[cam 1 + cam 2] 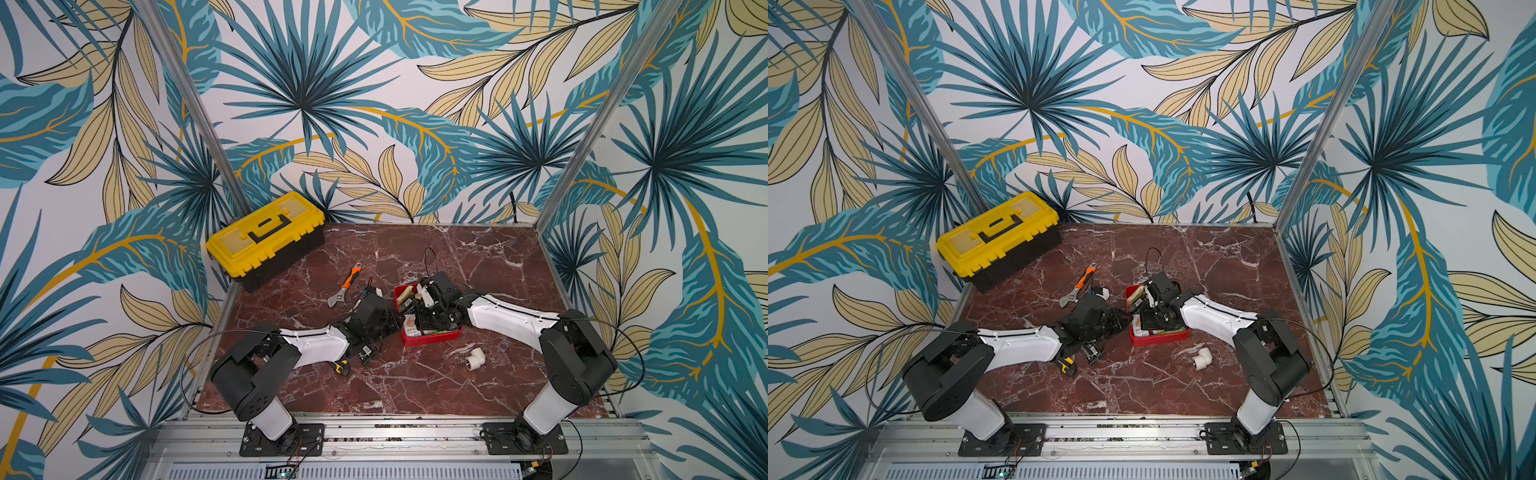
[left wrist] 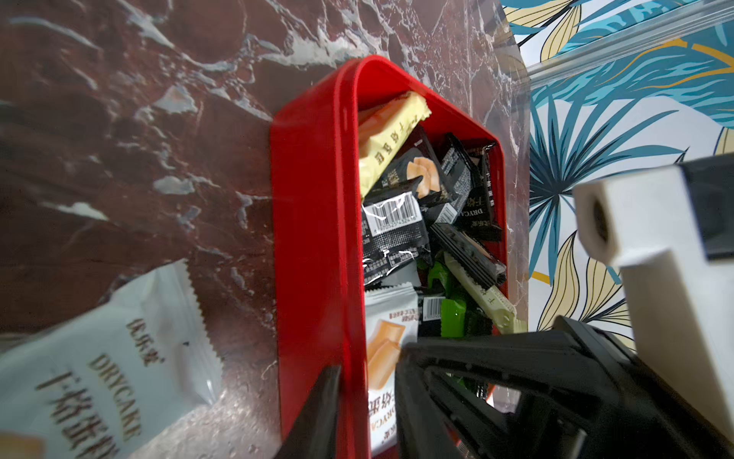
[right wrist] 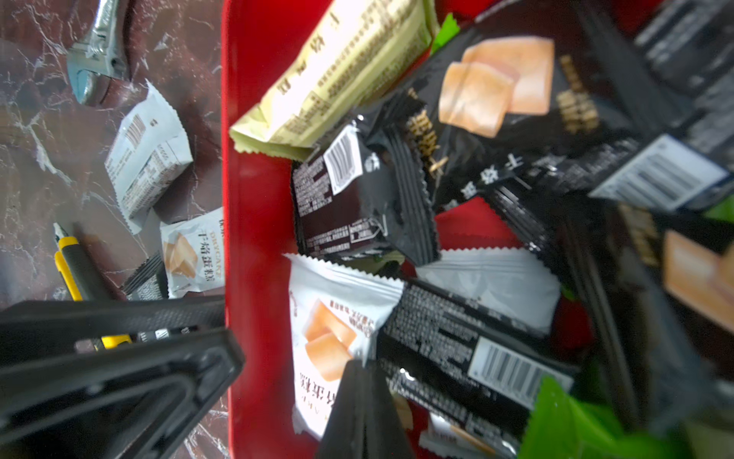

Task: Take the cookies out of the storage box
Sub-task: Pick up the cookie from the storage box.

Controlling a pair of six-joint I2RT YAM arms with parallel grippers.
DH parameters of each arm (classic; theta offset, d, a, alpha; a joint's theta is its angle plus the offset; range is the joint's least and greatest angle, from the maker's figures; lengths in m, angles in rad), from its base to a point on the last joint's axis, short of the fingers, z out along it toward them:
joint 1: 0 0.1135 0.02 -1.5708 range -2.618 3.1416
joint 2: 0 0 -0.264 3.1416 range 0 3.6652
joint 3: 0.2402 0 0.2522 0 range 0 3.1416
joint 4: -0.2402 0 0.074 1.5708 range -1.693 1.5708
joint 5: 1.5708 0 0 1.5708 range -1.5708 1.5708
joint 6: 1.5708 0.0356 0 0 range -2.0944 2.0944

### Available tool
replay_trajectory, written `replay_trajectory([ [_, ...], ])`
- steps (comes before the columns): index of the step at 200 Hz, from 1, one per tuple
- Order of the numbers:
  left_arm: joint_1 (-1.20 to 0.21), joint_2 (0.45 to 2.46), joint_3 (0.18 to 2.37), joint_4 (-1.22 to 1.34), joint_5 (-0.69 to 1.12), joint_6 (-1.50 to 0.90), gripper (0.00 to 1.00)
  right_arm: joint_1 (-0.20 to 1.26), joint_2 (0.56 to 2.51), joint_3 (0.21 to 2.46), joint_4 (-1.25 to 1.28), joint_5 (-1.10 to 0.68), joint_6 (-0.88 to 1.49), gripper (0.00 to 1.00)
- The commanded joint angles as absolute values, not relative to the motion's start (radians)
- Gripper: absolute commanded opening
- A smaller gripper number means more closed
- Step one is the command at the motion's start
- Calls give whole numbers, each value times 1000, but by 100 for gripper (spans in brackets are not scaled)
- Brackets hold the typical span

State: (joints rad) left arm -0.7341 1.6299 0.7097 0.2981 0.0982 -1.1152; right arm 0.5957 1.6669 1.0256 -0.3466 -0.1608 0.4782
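Top views: early in the job, by the look of a storage box [image 1: 432, 337] crowded with cookies [image 1: 411, 326]. Sits mid-way across the marble table [image 1: 415, 386] in both top views. Closed yellow toolbox [image 1: 266, 232] well apart at the far corner, contents hidden.

Left wrist: looks along the red box. Holds cream, black, green and white-and-orange packets piled across one another, floor hardly showing. Finds the left gripper [image 2: 367, 369] astride the near wall, one finger outside, one inside against a white wrapper. Jaws part way apart; cannot tell whether clamped on the wall. Shows a loose white packet [image 2: 107, 357] out on the marble beside the box.

Right wrist: finds the right gripper [image 3: 359, 381] open astride the near wall, one finger outside, one down on a white-and-orange packet [image 3: 329, 349] inside the box. Cannot tell whether pinching its wrapper. Shows three packets on the table just outside the wall, two white and one black. Leaves, at a guess, most of the load to lift out.
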Motion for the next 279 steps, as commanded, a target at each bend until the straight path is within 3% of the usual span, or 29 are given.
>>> replay_trajectory([
  [1, -738, 1657, 760, 330, 121, -1101, 28, 589, 1617, 1002, -364, -144, 488, 2],
  [73, -738, 1671, 786, 350, 97, -1101, 29, 551, 1446, 936, -414, -83, 500, 0],
  [91, -738, 1590, 746, 332, 17, -1105, 34, 549, 1400, 932, -433, -82, 508, 0],
  [155, -739, 1268, 622, 72, -257, -1174, 37, 589, 1315, 917, -386, -194, 625, 0],
  [214, -737, 1031, 492, -112, -390, -1281, 37, 768, 1463, 996, -361, -98, 675, 0],
  [279, -736, 952, 462, -182, -400, -1298, 38, 880, 1692, 1121, -356, -52, 693, 0],
])
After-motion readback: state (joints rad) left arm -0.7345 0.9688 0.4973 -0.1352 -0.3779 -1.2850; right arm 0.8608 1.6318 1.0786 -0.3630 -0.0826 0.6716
